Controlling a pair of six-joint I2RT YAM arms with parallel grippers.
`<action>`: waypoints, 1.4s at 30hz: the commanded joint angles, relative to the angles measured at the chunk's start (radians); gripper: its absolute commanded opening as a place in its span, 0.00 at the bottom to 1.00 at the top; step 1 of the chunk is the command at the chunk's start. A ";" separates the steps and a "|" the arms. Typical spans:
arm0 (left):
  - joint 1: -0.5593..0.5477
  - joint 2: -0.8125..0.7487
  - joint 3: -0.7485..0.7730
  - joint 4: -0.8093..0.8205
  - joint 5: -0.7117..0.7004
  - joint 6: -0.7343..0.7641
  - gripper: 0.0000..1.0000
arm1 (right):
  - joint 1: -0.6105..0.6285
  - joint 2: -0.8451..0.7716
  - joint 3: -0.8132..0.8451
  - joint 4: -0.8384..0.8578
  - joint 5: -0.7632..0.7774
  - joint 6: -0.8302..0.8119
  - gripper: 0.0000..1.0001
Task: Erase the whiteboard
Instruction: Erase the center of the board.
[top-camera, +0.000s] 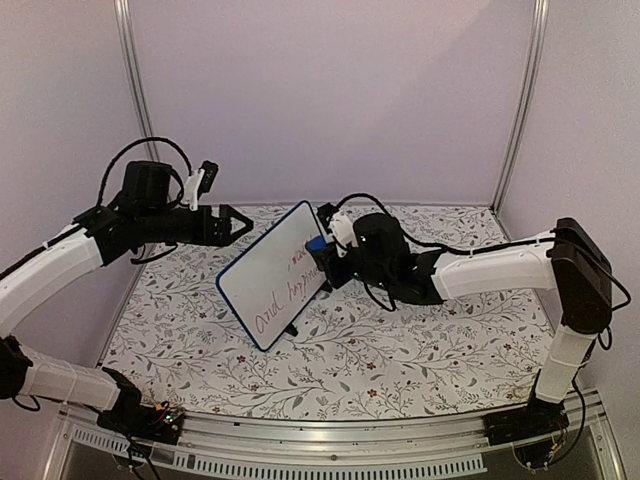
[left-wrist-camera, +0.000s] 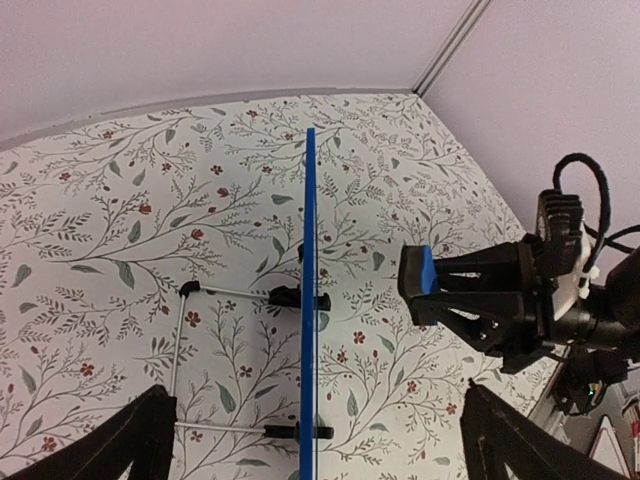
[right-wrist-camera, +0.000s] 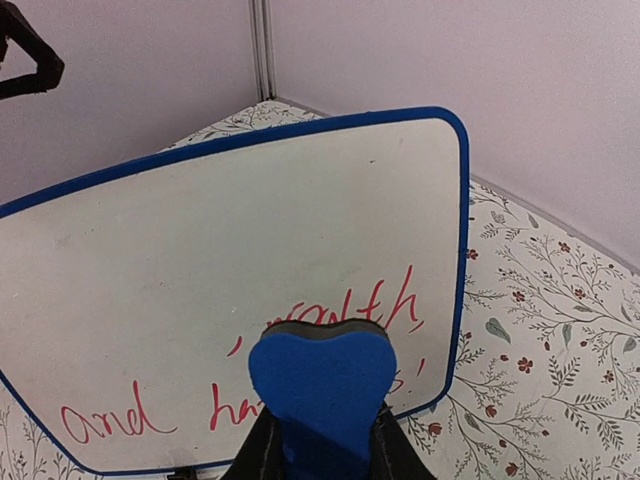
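My right jaws clench the eraser (right-wrist-camera: 320, 385), just before the whiteboard (right-wrist-camera: 220, 250). My left jaws are released, the board edge ahead, midway between them, untouched. Upper part is clean; the red words (right-wrist-camera: 100, 422) below are left to wipe.

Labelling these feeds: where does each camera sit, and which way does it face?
Top external: above and behind the bases, looking down at the table; both arms, left hand, right hand.
Left wrist: sighting along the whiteboard's blue edge; own fingers at bottom corners.
Right wrist: faces the whiteboard's written side; own fingers clamp the eraser.
Shared: whiteboard and eraser in all three.
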 joint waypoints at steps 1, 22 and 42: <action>-0.013 0.102 0.085 -0.056 -0.046 0.013 1.00 | -0.009 -0.047 -0.028 0.027 0.024 0.036 0.19; -0.049 0.270 0.078 0.054 -0.014 0.020 0.68 | -0.082 0.071 -0.050 0.296 -0.302 0.236 0.18; -0.053 0.292 0.054 0.087 0.012 0.018 0.24 | -0.071 0.136 0.014 0.162 -0.293 0.196 0.18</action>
